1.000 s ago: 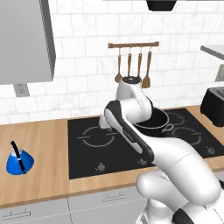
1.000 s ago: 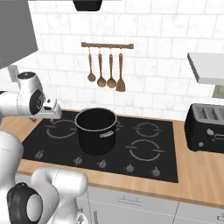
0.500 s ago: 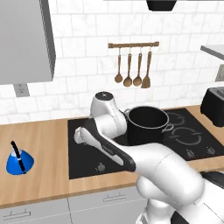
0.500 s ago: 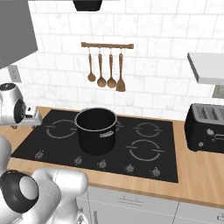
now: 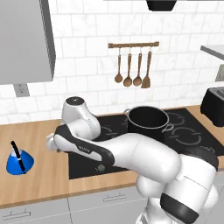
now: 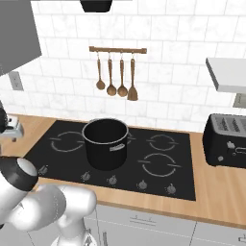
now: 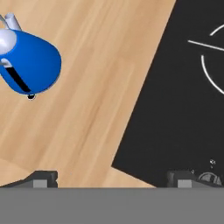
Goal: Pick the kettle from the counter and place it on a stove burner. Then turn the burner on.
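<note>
Blue cone kettle, wood-grain counter

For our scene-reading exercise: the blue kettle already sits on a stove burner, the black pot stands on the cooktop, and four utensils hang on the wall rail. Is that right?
Not quite. The kettle stands on the wooden counter, left of the cooktop, as the left base view shows. The pot and the four hanging utensils are as stated.

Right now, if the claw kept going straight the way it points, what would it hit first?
Probably the bare counter, close to the cooktop edge. In the hand view the open claw looks down there, and the kettle sits off to one side, not in line. Depth is unclear.
</note>
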